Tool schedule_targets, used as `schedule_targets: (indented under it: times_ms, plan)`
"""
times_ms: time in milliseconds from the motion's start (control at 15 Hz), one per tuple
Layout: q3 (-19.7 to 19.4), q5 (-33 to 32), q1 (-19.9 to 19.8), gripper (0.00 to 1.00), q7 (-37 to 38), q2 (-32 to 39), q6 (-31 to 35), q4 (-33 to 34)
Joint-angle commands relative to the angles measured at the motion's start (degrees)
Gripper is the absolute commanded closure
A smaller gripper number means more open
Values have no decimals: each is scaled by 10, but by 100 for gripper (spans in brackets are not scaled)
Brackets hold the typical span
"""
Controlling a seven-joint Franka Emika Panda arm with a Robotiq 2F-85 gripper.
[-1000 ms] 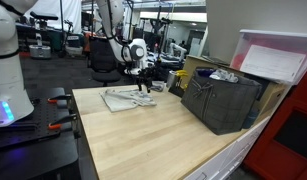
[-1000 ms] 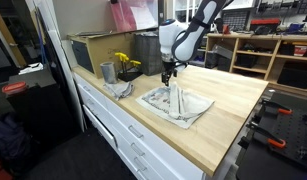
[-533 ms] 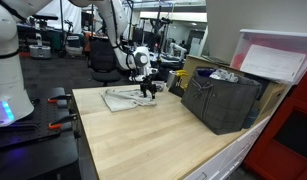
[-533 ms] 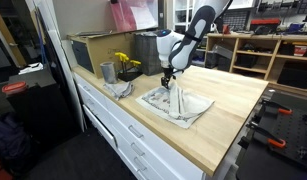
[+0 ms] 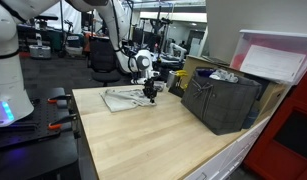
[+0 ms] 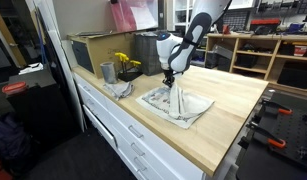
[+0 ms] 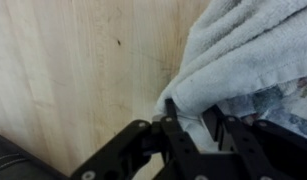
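1. White towel (image 7: 243, 50) cloth fills the right of the wrist view, lying on the pale wooden worktop (image 7: 83, 70). My tool (image 7: 190, 112) stands right at its edge, with a fold of cloth bulging up between the dark fingers (image 7: 170, 108).
2. The jaws sit one on each side of that fold, neither wide apart nor fully together. I cannot tell whether they truly pinch the cloth or only straddle it.
3. Coming in at the edge makes sense to me: the border offers a lip to get round.
4. In both exterior views the tool (image 6: 168, 80) points steeply down onto the spread towel (image 6: 178, 105), which lies toward one end of the worktop (image 5: 143, 130).
5. Beyond it, in an exterior view, stand a metal cup (image 6: 107, 72), something yellow (image 6: 124, 62) and a crumpled grey rag (image 6: 121, 88), all apart from the towel.
6. Farthest off, a black crate (image 5: 221, 100) occupies the other end; nothing blocks the arm.
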Motion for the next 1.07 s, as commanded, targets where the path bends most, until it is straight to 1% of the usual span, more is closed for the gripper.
schedule_targets:
  times_ms: [0,67,133,267,533,600,667,733,933,1000]
  plan:
    - [-12,2,3,95,3,-6,-27,7]
    - [-13,2,2,99,3,-9,-30,4]
    - [-13,2,1,100,-3,-19,-40,-3]
    - [1,8,-9,100,-21,-48,-67,-22]
    - [24,6,-19,100,-33,-80,-112,-30]
    - [34,9,-26,81,-41,-83,-117,-29]
    - [46,15,-35,73,-50,-82,-123,-24]
    - [56,21,-45,68,-59,-78,-134,-16]
    - [89,60,-83,44,-102,-58,-186,7]
    - [99,74,-97,37,-120,-55,-204,11]
